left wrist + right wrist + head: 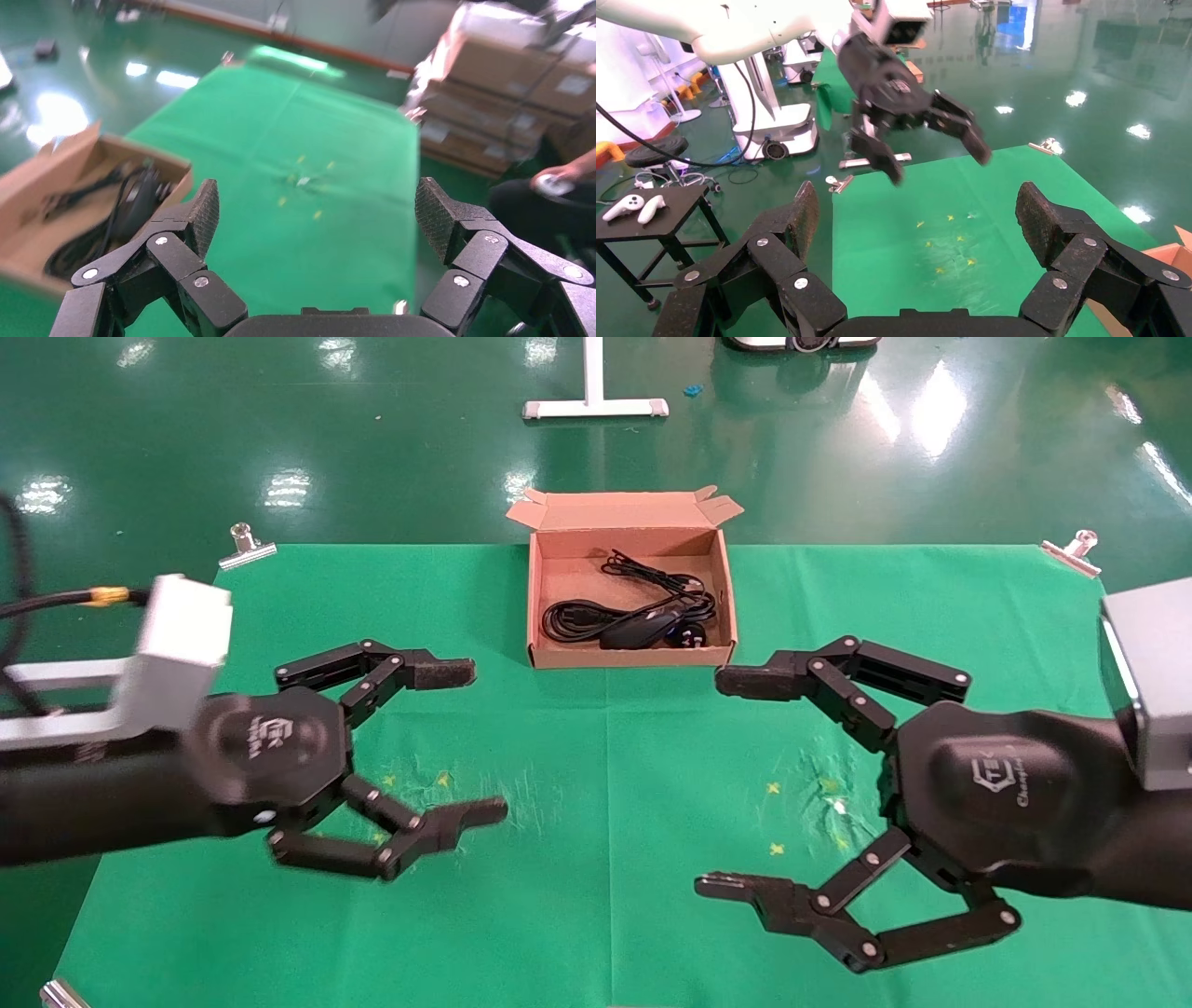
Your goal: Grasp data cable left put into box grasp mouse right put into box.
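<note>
Both hands hover spread wide above the green table [605, 915], holding nothing: left hand [466, 742] at 9 o'clock, right hand [731, 784] at 3. At 12, the box [537, 607] sits open, holding cable [577, 617] and mouse [633, 633].

open brown box [535, 607], black cable [596, 615], mouse [638, 632] inside

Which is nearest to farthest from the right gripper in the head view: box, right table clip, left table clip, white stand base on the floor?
From the right gripper, open over the cloth:
1. Box, just beyond its upper finger, at the table's middle back, cable and mouse inside.
2. Right table clip, back right corner.
3. White stand base.
4. Left table clip.
</note>
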